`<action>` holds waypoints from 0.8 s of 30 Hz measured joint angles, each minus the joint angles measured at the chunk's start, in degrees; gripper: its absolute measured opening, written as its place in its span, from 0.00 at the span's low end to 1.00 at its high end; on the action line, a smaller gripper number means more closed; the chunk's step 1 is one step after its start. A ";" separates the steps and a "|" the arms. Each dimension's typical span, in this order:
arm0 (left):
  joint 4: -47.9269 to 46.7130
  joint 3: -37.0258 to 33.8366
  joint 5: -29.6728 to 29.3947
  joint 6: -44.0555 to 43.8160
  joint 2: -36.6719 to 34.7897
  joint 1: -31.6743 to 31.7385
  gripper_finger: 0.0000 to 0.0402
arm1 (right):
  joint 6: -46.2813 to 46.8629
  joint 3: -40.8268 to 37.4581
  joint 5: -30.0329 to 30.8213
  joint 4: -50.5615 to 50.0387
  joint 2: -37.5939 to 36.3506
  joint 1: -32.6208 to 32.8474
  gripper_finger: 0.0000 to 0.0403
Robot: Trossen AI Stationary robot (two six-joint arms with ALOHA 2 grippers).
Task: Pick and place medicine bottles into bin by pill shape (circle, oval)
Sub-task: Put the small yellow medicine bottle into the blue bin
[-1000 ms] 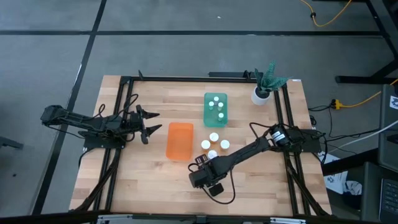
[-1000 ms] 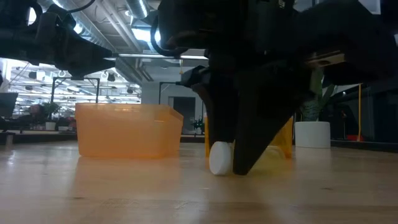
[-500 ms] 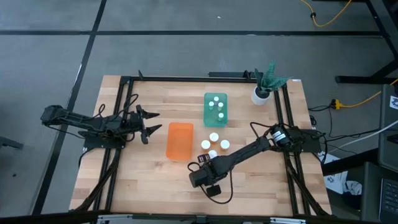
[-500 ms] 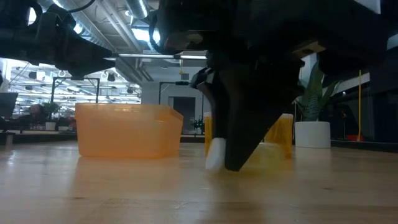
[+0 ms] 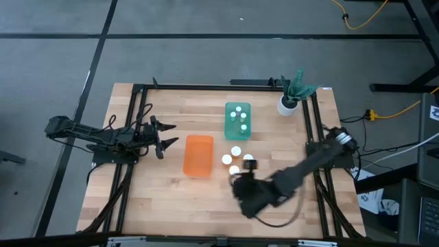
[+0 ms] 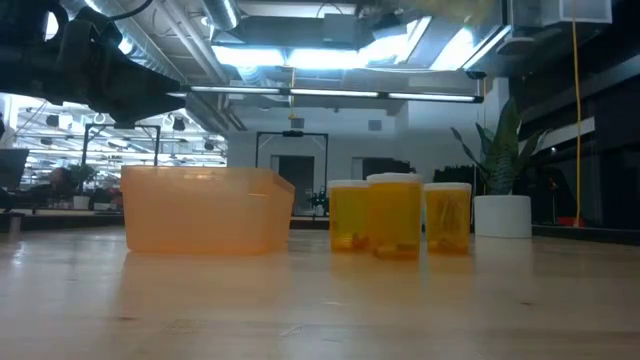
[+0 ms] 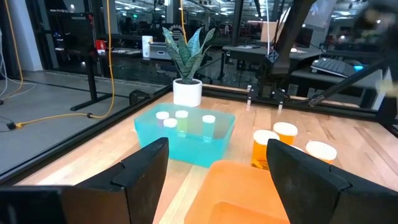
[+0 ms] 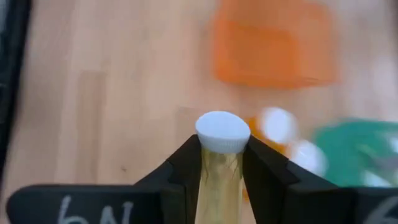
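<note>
The right gripper (image 8: 221, 163) is clamped on a white-capped bottle (image 8: 221, 140), lifted clear just beside the orange bin (image 5: 198, 155) — presumably for sorting — while the left gripper (image 5: 167, 136) waits open beside that bin.

An industrial lab or workshop is indicated: exposed ceiling ducts (image 6: 170, 30) and strip lights (image 6: 330, 55) are seen beyond the wooden counter (image 6: 300, 300), with benches behind.
</note>
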 joint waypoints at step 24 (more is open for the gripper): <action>0.04 -0.02 0.00 0.02 0.00 0.02 0.65 | 44.28 -53.73 53.44 31.70 -19.36 13.76 0.26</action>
